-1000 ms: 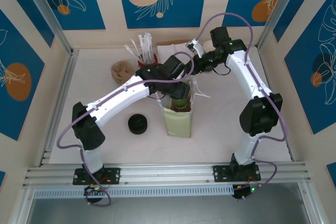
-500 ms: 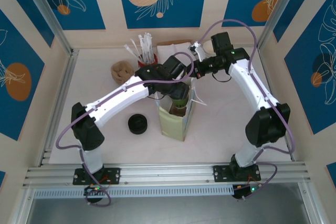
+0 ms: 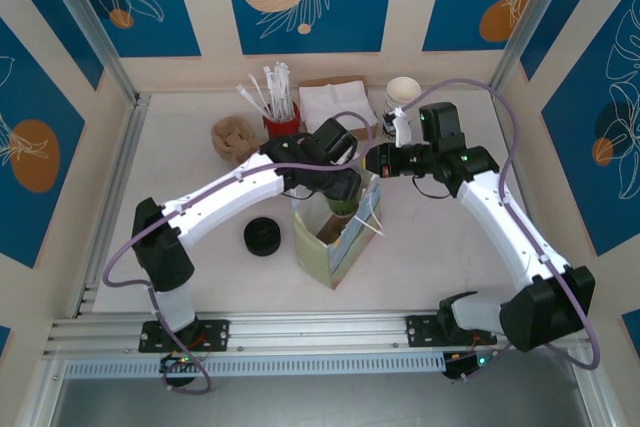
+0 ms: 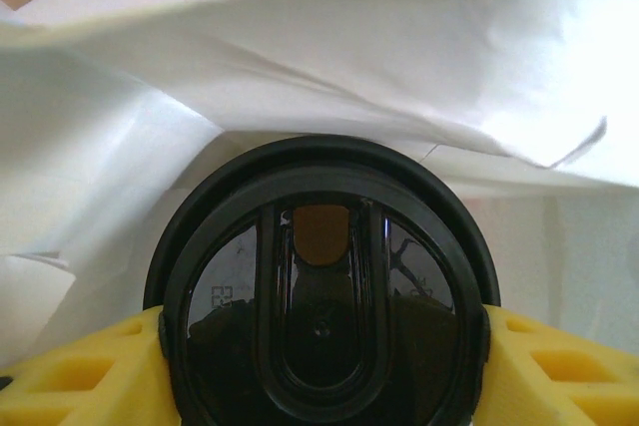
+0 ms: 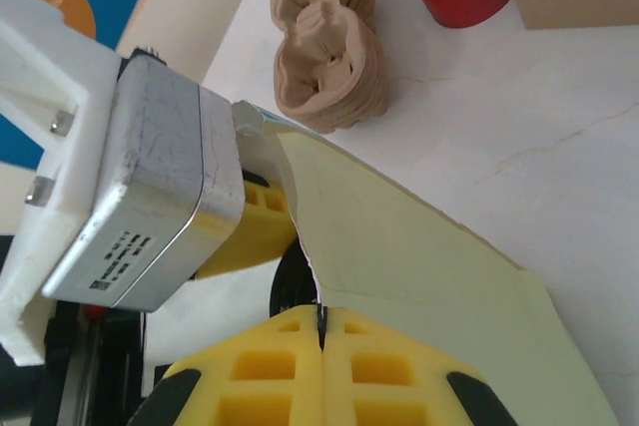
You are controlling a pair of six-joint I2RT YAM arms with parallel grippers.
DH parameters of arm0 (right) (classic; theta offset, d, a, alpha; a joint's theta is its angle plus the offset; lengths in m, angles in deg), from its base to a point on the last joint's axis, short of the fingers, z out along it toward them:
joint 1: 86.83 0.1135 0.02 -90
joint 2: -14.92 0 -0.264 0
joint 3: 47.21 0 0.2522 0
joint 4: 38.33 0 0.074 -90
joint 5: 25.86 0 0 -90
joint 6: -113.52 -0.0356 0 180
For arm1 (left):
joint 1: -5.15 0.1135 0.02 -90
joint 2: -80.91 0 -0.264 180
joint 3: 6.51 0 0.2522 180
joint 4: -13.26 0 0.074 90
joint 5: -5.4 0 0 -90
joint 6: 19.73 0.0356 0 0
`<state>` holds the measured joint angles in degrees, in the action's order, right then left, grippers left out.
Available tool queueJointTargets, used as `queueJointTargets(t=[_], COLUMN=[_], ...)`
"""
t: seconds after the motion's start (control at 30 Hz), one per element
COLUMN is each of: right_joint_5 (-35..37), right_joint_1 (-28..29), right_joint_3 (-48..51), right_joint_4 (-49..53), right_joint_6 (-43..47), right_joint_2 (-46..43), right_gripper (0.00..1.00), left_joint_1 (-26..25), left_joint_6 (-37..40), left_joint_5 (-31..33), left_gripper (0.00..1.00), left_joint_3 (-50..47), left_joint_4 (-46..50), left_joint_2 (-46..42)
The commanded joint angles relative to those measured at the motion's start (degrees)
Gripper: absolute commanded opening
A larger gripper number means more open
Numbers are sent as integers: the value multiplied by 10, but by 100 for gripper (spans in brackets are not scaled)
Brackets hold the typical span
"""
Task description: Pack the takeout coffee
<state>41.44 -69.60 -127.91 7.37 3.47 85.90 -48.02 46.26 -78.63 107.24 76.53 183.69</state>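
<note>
While the right jaws are pressed flat together on the top edge of the bag (image 3: 318, 252), the left jaws grip the coffee (image 4: 319, 316) by its sides, just under its black lid. Cup and left jaws sit in the bag's open mouth, with white lining close around them. The bag stands mid-desk (image 3: 450, 237), leaning a little. A loose black lid (image 3: 262, 236) lies near its left side, not touching it.
</note>
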Motion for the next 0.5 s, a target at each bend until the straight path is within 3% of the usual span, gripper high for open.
queueJointTargets(t=[0.0,0.47], right_joint_5=[7,17], right_joint_1=[2,-6], right_joint_3=[40,142], right_joint_4=[-74,-119], right_joint_6=[-58,-102], right_joint_2=[-37,-134], right_gripper=[1,1], left_joint_1=[-12,-64], left_joint_6=[12,16], left_joint_5=[-6,5], left_gripper=[64,64], left_joint_3=[-5,-31], left_joint_4=[-9,-14], left_joint_2=[-21,-22])
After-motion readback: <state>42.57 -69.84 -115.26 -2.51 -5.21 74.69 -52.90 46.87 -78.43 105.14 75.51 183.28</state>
